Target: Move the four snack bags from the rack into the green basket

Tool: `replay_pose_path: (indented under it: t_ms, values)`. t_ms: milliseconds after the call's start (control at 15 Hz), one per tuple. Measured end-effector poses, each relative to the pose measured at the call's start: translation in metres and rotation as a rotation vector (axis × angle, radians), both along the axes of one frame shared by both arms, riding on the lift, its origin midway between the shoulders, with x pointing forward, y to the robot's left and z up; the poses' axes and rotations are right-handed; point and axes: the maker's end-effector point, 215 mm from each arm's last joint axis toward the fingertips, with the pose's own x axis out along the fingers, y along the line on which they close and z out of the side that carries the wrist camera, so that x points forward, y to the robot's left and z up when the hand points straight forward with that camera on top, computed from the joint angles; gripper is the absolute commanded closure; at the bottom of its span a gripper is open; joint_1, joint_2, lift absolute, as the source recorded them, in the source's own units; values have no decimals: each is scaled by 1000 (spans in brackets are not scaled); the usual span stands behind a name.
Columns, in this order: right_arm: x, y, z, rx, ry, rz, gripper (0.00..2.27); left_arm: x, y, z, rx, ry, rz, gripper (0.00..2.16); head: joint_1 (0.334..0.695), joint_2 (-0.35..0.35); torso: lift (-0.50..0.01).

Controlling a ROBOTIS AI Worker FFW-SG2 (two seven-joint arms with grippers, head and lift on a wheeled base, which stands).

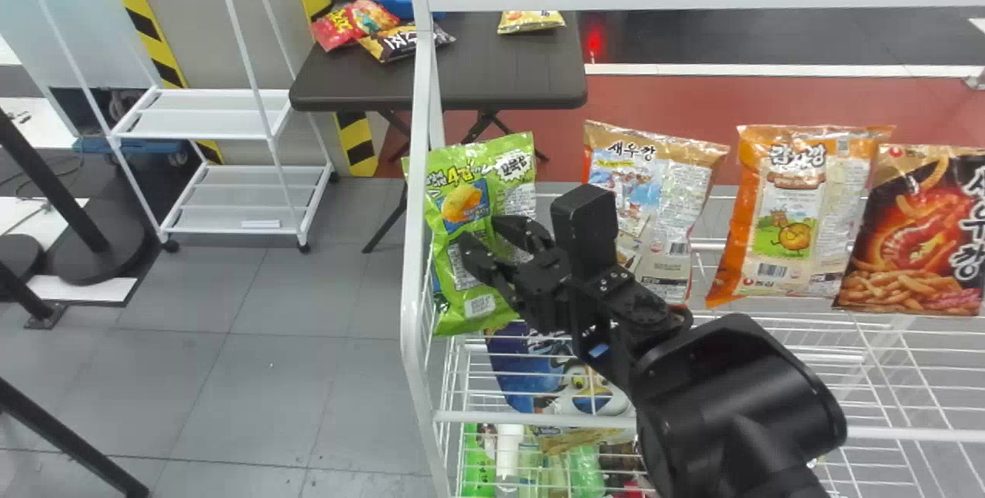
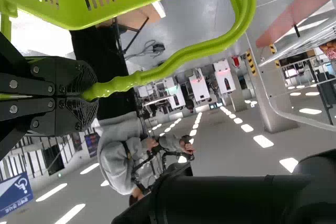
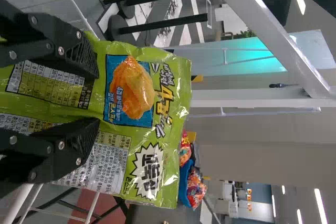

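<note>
Green bag [image 1: 504, 163] could be knocked into the 9 o'clock post [image 1: 413, 267] if the spread right jaws [image 3: 96, 97] are pushed too far, tbh. Basket handle [image 2: 157, 72] is pinched by the left jaws [image 2: 89, 94].

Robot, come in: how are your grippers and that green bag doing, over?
Left gripper shut on basket handle. Right gripper open at green bag, no grip yet. Rack post beside bag, possible snag.
</note>
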Motion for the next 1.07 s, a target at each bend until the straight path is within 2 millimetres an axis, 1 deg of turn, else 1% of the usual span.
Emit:
replay_pose_path:
  t_ms: [333, 467, 600, 667, 733, 800, 1000, 1067]
  values:
    - [-11, -2, 8, 42, -33, 6, 2128, 0, 0, 0, -1, 1, 0, 1818, 695, 66, 0]
    - [-25, -4, 21, 68, -58, -7, 2125, -1, 0, 1, -3, 2, 1, 1818, 695, 62, 0]
    - [-48, -10, 36, 71, -83, -18, 2125, -1, 0, 2, -6, 1, 1, 1818, 695, 59, 0]
    - [-58, -17, 40, 70, -85, -31, 2125, -2, 0, 2, -7, -1, 1, 1818, 695, 53, 0]
    - [-68, -29, 46, 67, -91, -55, 2125, -2, -1, 3, -7, -3, -1, 1818, 695, 19, 0]
    - [-78, -41, 52, 65, -106, -78, 2128, -3, -2, 3, -7, -4, -4, 1818, 695, 1, 0]
    - [-95, -74, 64, 60, -153, -129, 2125, -5, -5, 3, -3, -6, -16, 1818, 695, -62, 0]
    - [-100, -83, 70, 74, -171, -137, 2125, -6, -6, 3, -1, -6, -19, 1818, 695, -99, 0]
